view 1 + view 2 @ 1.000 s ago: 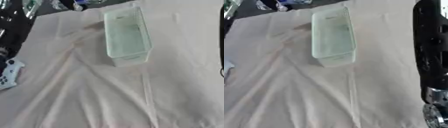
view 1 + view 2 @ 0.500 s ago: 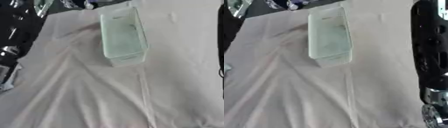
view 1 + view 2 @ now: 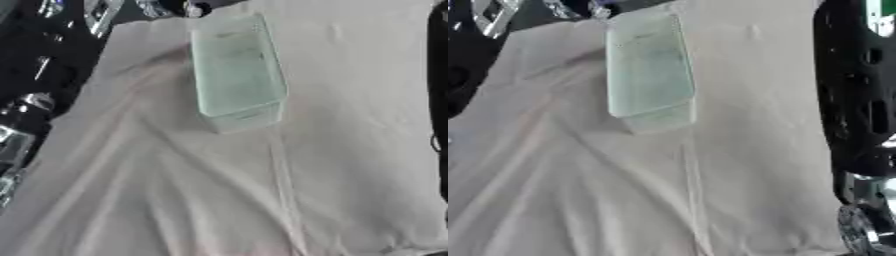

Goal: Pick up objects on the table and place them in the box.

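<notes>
A long, narrow box (image 3: 238, 70) of pale green translucent plastic stands on the tabletop (image 3: 289, 190), toward its far edge and a little left of the middle, its short near end pointing back at the robot and its length running away toward the far edge, slightly askew. Its inside looks bare; nothing can be made out in it. The tabletop is covered with a creased, cream-coloured cloth whose folds fan out from below the box toward the near edge, and no loose objects can be made out on the cloth around the box. The robot's left arm (image 3: 26, 115) comes in along the left edge of the tabletop as a black shape with silver joints; a good length of it shows, from the far left corner to near the near left corner, and whether the left hand's fingers are spread or curled cannot be told. The right arm (image 3: 859, 115) runs down the right edge as a broad black column with a silver joint at the near right corner; the right hand itself does not show in either view. Neither arm touches the box, which stands well apart from both. Beyond the far edge lie dark and shiny shapes too blurred to name.
</notes>
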`<action>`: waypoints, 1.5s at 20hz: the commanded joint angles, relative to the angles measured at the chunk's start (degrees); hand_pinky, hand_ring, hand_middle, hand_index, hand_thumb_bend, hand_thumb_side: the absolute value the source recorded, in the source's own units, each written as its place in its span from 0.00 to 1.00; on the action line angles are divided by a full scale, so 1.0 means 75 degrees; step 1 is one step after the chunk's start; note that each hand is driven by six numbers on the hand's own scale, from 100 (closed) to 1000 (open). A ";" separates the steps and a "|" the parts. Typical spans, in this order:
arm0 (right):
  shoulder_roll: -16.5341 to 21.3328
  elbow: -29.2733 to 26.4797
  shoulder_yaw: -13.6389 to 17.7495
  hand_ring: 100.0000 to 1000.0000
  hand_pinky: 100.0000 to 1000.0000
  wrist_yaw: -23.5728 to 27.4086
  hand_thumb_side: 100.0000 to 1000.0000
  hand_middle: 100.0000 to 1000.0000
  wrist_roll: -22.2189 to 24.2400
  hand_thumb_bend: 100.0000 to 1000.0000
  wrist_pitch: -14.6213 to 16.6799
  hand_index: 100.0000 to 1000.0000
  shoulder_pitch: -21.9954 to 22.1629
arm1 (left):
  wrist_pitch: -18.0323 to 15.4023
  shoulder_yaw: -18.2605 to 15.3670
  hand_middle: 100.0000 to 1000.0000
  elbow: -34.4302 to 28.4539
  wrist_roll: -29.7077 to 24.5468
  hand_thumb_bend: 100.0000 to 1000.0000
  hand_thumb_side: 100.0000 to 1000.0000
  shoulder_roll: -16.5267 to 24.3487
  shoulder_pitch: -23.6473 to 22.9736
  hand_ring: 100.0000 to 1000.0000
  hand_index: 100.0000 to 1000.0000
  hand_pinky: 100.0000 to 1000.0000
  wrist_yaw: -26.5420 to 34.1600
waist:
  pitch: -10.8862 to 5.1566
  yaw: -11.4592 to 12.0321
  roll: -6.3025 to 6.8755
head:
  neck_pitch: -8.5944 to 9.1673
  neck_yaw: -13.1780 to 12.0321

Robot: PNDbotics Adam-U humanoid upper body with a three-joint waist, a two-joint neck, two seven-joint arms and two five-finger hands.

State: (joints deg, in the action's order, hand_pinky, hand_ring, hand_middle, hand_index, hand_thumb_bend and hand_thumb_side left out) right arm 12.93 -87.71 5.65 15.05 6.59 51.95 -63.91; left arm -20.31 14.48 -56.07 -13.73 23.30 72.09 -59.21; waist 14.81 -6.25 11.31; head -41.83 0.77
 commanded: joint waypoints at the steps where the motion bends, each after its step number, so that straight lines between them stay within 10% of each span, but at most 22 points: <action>1: -0.0043 -0.0072 -0.0018 0.76 0.64 0.0031 1.00 0.82 0.0051 0.00 0.0003 0.85 -0.0207 | 0.0194 -0.0246 0.53 0.0005 0.0108 0.11 0.00 -0.0064 0.0192 0.00 0.17 0.00 -0.0066 | -0.0142 -0.0018 -0.0064 | -0.0052 0.0127; 25: -0.0296 -0.0014 -0.0073 0.76 0.64 0.0173 1.00 0.82 0.0308 0.00 0.0003 0.85 -0.0343 | 0.0949 -0.0507 0.58 -0.0245 0.0684 0.05 0.00 -0.1167 -0.0167 0.00 0.18 0.00 0.0216 | -0.0055 -0.0187 -0.0117 | -0.0186 0.0111; 30: -0.0291 -0.0003 -0.0051 0.76 0.64 0.0211 1.00 0.82 0.0350 0.00 0.0003 0.85 -0.0369 | 0.0947 -0.0406 0.76 -0.0379 0.0661 0.22 0.09 -0.1198 -0.0284 0.10 0.32 0.00 0.0115 | -0.0035 -0.0185 -0.0150 | -0.0191 0.0100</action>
State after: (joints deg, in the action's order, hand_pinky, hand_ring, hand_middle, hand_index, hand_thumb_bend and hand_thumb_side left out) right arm 10.59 -87.30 5.30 16.38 8.92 52.02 -65.20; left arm -13.22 11.57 -57.43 -8.74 13.53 69.02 -58.27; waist 15.59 -7.71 10.99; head -43.34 1.97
